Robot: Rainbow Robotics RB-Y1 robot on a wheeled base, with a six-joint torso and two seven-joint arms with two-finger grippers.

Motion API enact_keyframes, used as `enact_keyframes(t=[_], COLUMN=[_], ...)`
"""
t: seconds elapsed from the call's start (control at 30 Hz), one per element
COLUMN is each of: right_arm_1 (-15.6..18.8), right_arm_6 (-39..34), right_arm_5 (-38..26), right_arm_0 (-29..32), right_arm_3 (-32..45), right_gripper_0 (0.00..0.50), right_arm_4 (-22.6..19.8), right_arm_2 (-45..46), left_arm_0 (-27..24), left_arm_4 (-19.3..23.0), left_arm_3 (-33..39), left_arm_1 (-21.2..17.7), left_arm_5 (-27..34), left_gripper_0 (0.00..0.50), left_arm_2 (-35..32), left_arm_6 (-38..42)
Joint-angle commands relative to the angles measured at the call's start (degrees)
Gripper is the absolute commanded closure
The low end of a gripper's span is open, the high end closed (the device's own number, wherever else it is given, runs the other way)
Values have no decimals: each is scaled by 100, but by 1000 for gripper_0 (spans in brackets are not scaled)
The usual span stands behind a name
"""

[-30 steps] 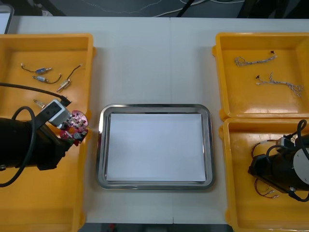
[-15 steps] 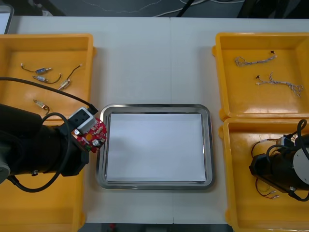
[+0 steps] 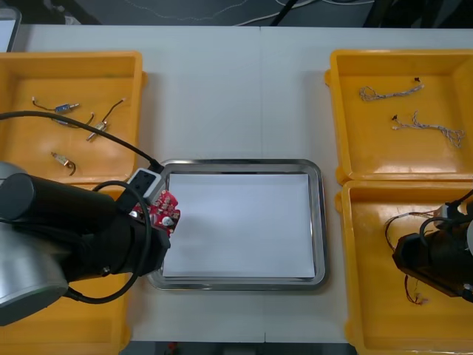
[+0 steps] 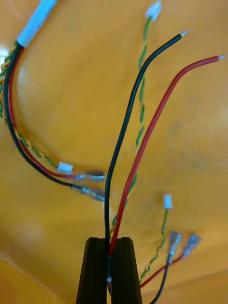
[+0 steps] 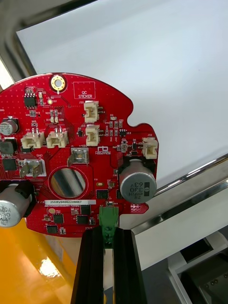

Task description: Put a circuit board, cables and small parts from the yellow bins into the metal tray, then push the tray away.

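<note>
Over left rim of metal tray (image 3: 236, 164): my left gripper (image 3: 153, 214), moved across from left yellow bins (image 3: 22, 140) within last second. Fingers clamped on edge of circuit board (image 5: 80, 152); board now partly above tray's white inside, not set down. Release looks next. Right gripper (image 4: 111, 244) low in near right yellow bin (image 3: 369, 222), pinching black and red cable (image 4: 124, 197).

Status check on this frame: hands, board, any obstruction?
Left hand shut on circuit board, over metal tray's left rim. Right hand shut on red and black cables in near right yellow bin. Nothing in the tray yet; path clear.
</note>
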State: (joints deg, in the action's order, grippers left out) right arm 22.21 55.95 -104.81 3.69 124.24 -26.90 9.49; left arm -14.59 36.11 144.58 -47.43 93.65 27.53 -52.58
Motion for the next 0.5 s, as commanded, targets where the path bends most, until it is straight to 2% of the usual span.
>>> enact_keyframes(t=[0.03, 0.1, 0.3, 0.5], right_arm_1=[257, 354, 635, 925], right_arm_6=[285, 285, 346, 513], right_arm_5=[-330, -506, -519, -519], right_arm_0=[-114, -131, -263, -272], right_arm_3=[583, 812, 1243, 1410], right_gripper_0=[500, 500, 500, 500], right_arm_4=[-149, -202, -360, -975], right_arm_2=[413, 527, 826, 1301], left_arm_0=[-238, -290, -361, -440], left_arm_4=[-438, -588, -878, -1265], left_arm_3=[228, 219, 149, 0], left_arm_1=[287, 384, 542, 692], left_arm_5=[216, 356, 462, 462], left_gripper_0=[500, 500, 500, 500], left_arm_2=[376, 517, 912, 1317], left_arm_6=[99, 169, 485, 626])
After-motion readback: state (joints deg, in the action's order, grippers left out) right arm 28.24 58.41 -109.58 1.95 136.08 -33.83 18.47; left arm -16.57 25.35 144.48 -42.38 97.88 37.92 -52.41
